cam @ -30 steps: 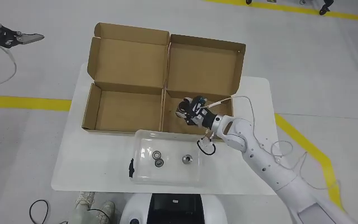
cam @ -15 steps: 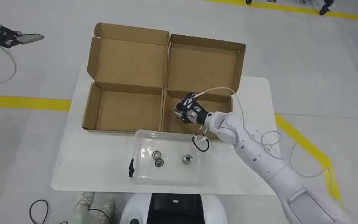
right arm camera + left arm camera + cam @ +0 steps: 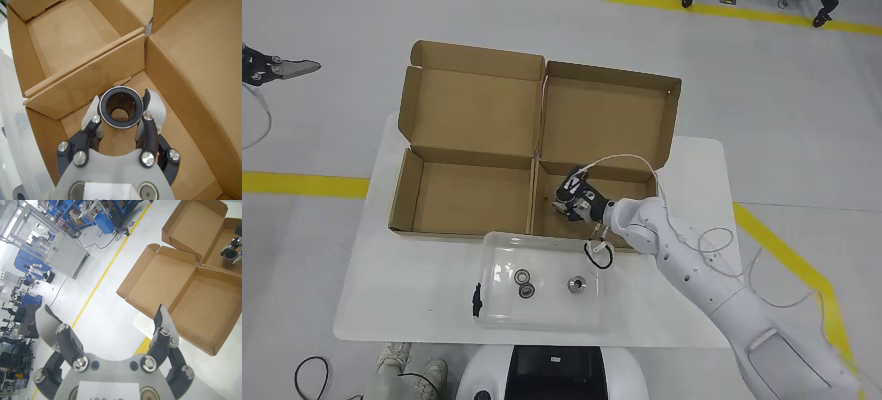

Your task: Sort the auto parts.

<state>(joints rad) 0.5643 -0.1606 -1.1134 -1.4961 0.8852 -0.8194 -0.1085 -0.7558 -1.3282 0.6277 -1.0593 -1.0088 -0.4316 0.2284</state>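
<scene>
Off to the far left, away from the table (image 3: 697, 200), the left end effector (image 3: 103, 315) hangs over the floor with its fingers spread wide and nothing between them.

The left box (image 3: 457, 200) lies open and bare. In front of the two boxes sits the clear tray (image 3: 547, 308), with two ring-shaped parts (image 3: 525, 282) side by side in it and a chunkier metal part (image 3: 577, 286) to their right. A small dark piece (image 3: 477, 298) sits at the tray's left edge.

Further right, the right end effector (image 3: 574, 197) is down inside the right box (image 3: 607, 125), at the near corner next to the wall shared with the left box. It pinches an upright linear bearing (image 3: 121, 107) between its fingers. I can't tell whether the bearing's base rests on the cardboard yet.

The sorting looks to be at its start. Neither box has a part lying loose in it, this bearing is about to be the first placed, and three parts are left in the tray.

Against a second ago, the right arm has swung in toward the boxes and the wrist has turned. The bearing has edged slightly closer to that corner. The tray's contents and the left end effector have stayed as they were.
</scene>
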